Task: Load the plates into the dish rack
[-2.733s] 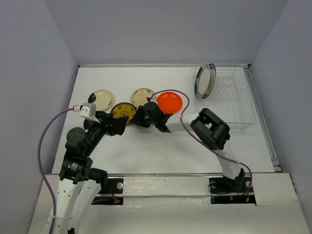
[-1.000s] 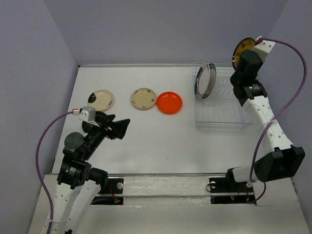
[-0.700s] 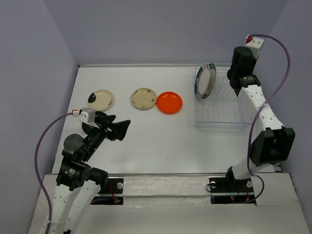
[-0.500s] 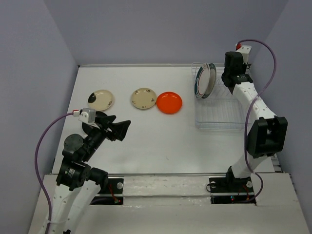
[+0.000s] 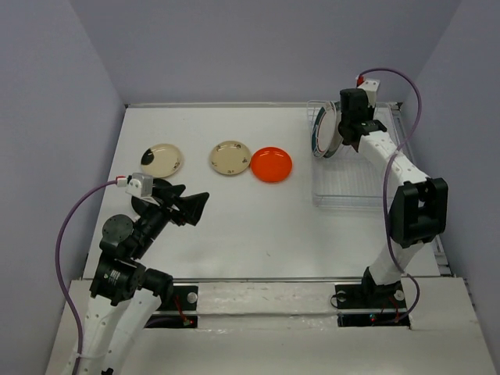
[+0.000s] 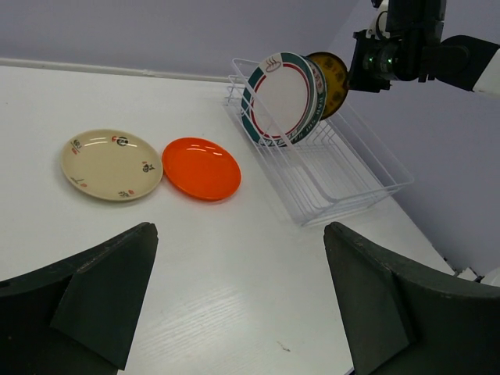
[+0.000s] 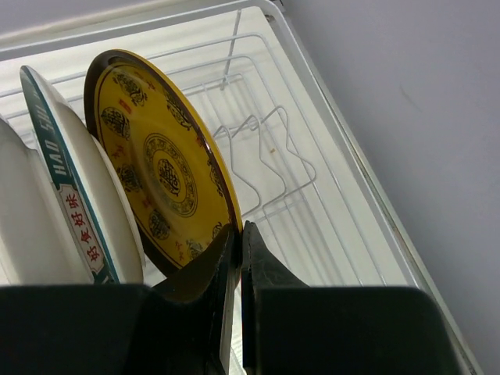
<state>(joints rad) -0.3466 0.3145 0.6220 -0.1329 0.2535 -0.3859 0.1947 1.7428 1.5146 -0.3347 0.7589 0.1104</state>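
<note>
**Amber-yellow plate held on edge over the dish rack, next to the plates already racked.**

The right pincer (image 7: 237, 234) is clamped on the rim of the amber-yellow plate (image 7: 160, 172). It holds the plate on edge, tilted to match the two teal-rimmed white plates (image 6: 283, 98) just beside it, so the plate can drop between the prongs of the dish rack (image 6: 355, 205). Whether its lower rim touches the wires is hidden. The rim grip probably keeps the fingers clear of the neighbouring plate. The left pincer (image 6: 238, 234) hangs with jaws apart over the counter (image 5: 258, 226), holding nothing. Nearby the orange-red plate (image 5: 271, 164) and two cream plates (image 5: 230, 158) (image 5: 161, 158) lie flat, not yet loaded.
</note>
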